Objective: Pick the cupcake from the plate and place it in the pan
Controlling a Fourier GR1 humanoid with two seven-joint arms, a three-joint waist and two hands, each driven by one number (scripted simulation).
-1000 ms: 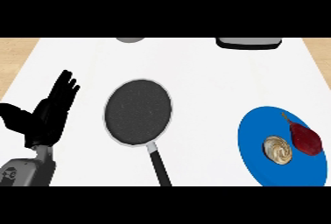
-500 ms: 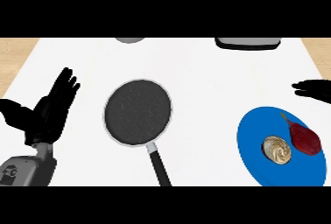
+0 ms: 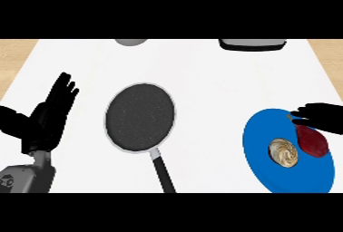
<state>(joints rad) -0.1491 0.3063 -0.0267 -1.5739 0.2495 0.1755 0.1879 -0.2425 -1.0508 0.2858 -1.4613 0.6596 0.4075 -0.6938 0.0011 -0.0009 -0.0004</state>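
A cupcake (image 3: 284, 152) with pale swirled frosting sits on the blue plate (image 3: 268, 167) at the right, beside a dark red item (image 3: 312, 141). The dark pan (image 3: 140, 117) lies in the middle of the counter, its black handle pointing toward the lower edge. My right hand (image 3: 324, 116) comes in from the right edge over the plate's upper rim, just above the red item and up and to the right of the cupcake, fingers relaxed and holding nothing. At the left, my left hand (image 3: 48, 118) rests open with its fingers up.
A grey round object (image 3: 131, 41) shows at the top edge, and a dark-rimmed grey container (image 3: 253, 44) at the top right. Wooden floor shows beyond the white counter's left and right edges.
My right hand has come into view at the right edge and moved left and down over the plate's upper rim. The left hand, pan and cupcake have stayed put.
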